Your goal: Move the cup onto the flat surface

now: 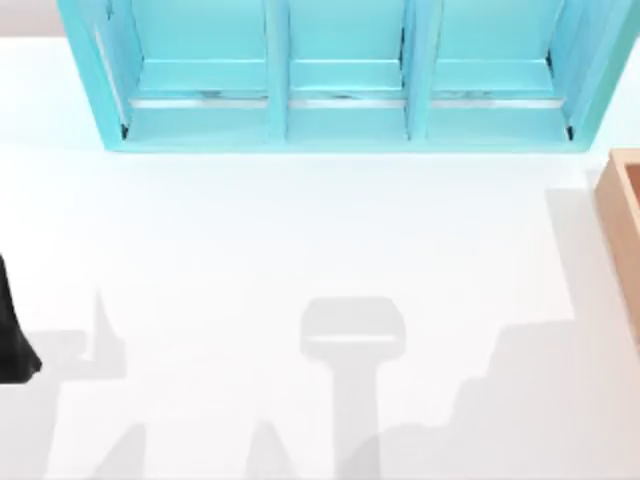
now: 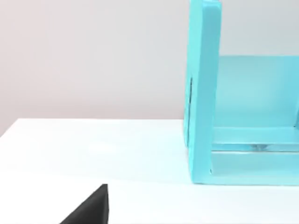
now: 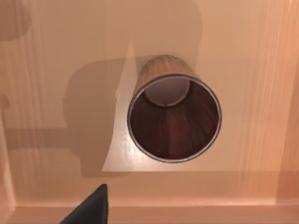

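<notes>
Cup (image 3: 174, 119) stands upright in wooden box (image 3: 56, 93), under right wrist.

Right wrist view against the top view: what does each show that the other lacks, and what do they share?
Only the right wrist view has the cup, upright with its mouth open to the camera, standing on the floor of the tan wooden box.

Only the top view has the turquoise shelf unit along the far edge, the white tabletop, and the left arm at the left edge.

Both show the wooden box: in the top view, a corner of it at the right edge.
</notes>
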